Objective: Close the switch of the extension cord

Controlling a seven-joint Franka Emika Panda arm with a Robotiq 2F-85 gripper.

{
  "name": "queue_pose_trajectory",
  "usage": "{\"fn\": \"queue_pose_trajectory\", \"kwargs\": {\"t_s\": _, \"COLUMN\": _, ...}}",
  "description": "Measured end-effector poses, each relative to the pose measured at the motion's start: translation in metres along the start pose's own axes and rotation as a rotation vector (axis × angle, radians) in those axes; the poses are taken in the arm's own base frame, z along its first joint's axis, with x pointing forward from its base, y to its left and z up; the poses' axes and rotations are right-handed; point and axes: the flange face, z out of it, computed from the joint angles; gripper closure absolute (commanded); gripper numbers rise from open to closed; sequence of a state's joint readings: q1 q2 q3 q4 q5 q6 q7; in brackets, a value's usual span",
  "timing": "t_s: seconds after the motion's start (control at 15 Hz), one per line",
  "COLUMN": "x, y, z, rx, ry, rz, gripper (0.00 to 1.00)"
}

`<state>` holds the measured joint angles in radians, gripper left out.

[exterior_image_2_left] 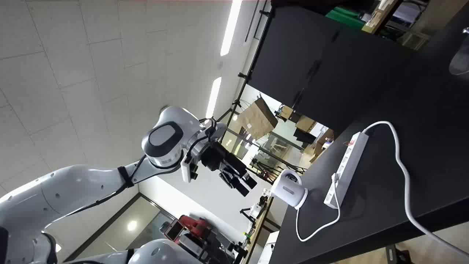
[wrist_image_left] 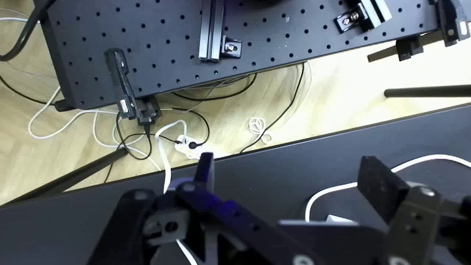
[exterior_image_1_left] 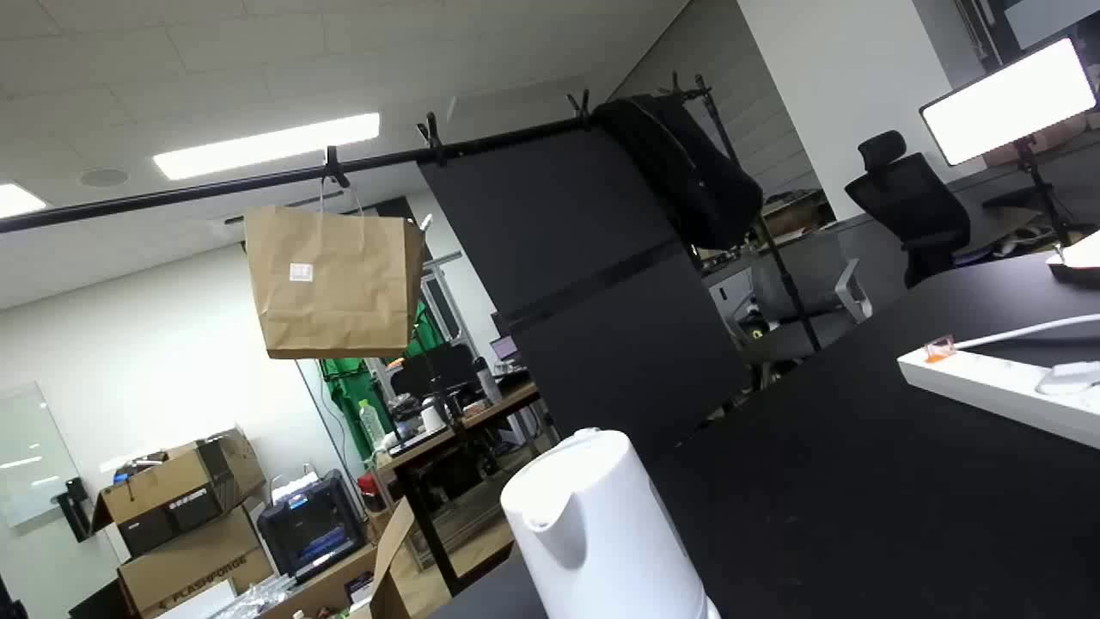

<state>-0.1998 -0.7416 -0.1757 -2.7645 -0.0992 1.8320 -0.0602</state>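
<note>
Cord: smooth, bendy plastic. Jug: smooth, looks plastic. Bag: paper, creased. Desk: matt, smooth. Fingers: matt. Floor: looks wooden, grained.

In an exterior view, we see a ceiling lamp at the upper left, a white wall at left, a black chair at the upper right; in the wrist view, a wood-coloured floor.

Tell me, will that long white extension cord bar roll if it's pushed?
Probably no rolling: the white bar looks boxy and lies on the table. Being long and straight, it may turn stiffly, in one piece. The white cable at its end looks bendy and might tug.
</note>
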Motion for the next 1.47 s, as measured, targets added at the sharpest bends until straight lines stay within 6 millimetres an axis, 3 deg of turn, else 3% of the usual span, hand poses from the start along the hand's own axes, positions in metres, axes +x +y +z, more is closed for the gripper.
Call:
{"fn": "queue_pose_trajectory", "kwargs": {"t_s": 0.87, "x": 0.004, "y": 0.000, "z": -0.001, "rx": -0.002, "ry": 0.025, "rz": -0.002, "gripper": 0.00}}
{"fn": "queue_pose_trajectory", "kwargs": {"t_s": 1.13, "x": 0.038, "y": 0.002, "z": -0.008, "rx": -0.020, "ry": 0.187, "rz": -0.003, "gripper": 0.00}}
{"fn": "queue_pose_trajectory", "kwargs": {"t_s": 1.47, "x": 0.113, "y": -0.002, "z": -0.014, "rx": -0.045, "ry": 0.342, "rz": -0.013, "gripper": 0.00}}
